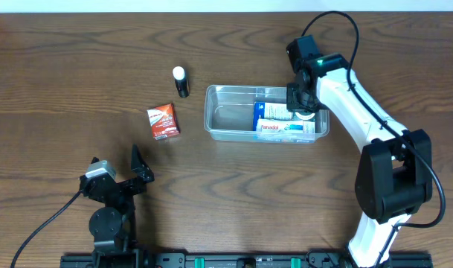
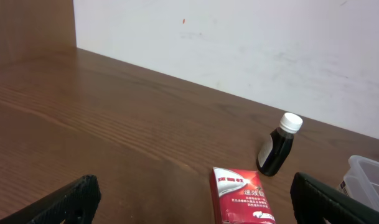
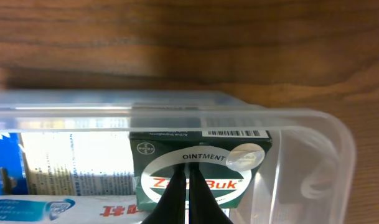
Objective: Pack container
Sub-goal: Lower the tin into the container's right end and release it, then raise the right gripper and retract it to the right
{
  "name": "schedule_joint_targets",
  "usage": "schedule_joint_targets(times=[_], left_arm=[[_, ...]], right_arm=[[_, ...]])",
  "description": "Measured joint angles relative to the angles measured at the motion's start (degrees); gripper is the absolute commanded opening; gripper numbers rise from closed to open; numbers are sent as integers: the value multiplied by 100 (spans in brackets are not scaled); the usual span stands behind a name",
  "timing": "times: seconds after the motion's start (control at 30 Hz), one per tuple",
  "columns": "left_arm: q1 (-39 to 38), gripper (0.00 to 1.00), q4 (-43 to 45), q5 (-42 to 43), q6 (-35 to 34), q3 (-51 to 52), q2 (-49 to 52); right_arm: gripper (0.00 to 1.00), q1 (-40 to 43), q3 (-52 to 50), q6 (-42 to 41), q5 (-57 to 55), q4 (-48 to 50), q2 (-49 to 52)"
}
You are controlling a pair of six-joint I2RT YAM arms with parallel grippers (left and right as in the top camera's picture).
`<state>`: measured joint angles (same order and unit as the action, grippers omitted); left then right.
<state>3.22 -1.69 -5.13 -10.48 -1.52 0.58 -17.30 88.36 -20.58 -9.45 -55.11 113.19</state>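
Observation:
The clear plastic container (image 1: 211, 112) stands at the table's centre right. In it lie a blue box (image 1: 265, 112), a white Panadol box (image 1: 286, 128) and a green Zam-Buk ointment box (image 3: 158, 149) at its right end. My right gripper (image 1: 300, 100) is over that right end, its fingers (image 3: 188, 186) shut together in front of the green box's top face. My left gripper (image 1: 118, 167) is open and empty near the front left, with its fingers (image 2: 192, 202) wide apart in the left wrist view.
A red box (image 1: 164, 121) lies left of the container and shows just ahead of the left fingers (image 2: 242, 196). A dark bottle with a white cap (image 1: 181, 82) stands behind it (image 2: 277, 149). The container's corner (image 2: 366, 177) shows at the right edge.

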Motion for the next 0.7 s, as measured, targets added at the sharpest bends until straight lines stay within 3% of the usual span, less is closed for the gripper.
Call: schedule_joint_targets(times=[0.47, 0.7], left_arm=[[0, 98, 0, 0, 2, 0, 0], [0, 98, 0, 0, 2, 0, 0]], right_arm=[[1, 0, -249, 42, 2, 262, 0], [5, 17, 291, 201, 153, -184, -339]])
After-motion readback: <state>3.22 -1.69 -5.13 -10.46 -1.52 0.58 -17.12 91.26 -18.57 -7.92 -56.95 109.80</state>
